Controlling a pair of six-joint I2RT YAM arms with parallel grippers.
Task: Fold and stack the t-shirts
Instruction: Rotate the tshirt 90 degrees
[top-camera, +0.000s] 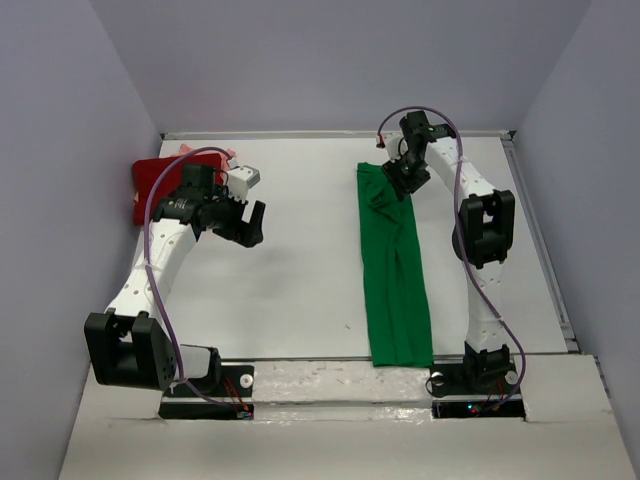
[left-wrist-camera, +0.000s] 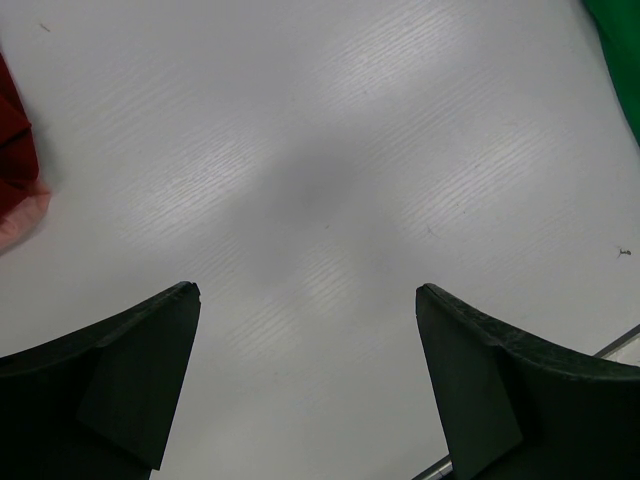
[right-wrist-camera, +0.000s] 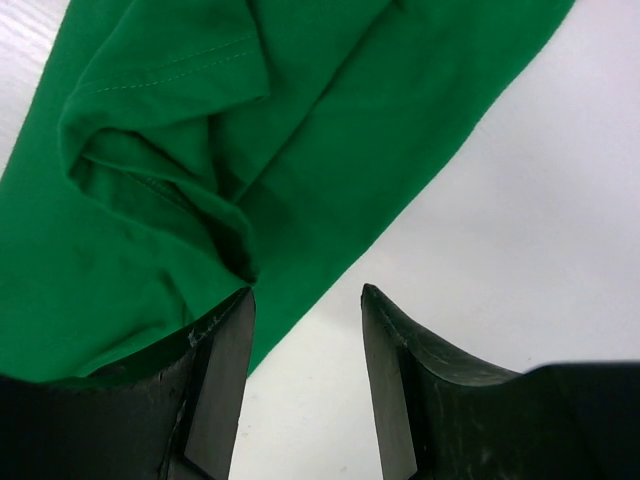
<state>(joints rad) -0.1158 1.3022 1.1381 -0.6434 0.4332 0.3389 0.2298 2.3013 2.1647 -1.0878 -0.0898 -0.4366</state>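
Right tool (right-wrist-camera: 305, 298) straddling green t-shirt (right-wrist-camera: 300, 120) edge

White table (top-camera: 300, 290) carries green shirt (top-camera: 395, 270), red shirt (top-camera: 150, 190), maybe pink shirt (left-wrist-camera: 12, 215).

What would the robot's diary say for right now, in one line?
left gripper: open, over table | right gripper: open, at green t-shirt far end | dark red t-shirt: far left

Left of the left gripper (left-wrist-camera: 305, 295), the dark red cloth shirt (left-wrist-camera: 12, 130) is cut off by the frame edge. Below it a pale salmon-pink cloth shirt (left-wrist-camera: 18, 215) shows only as a blurred sliver. Ahead of the right gripper (right-wrist-camera: 307, 292), the bright green cloth shirt (right-wrist-camera: 300, 120) runs out of frame, and its near edge is hidden under one finger (right-wrist-camera: 215, 400).
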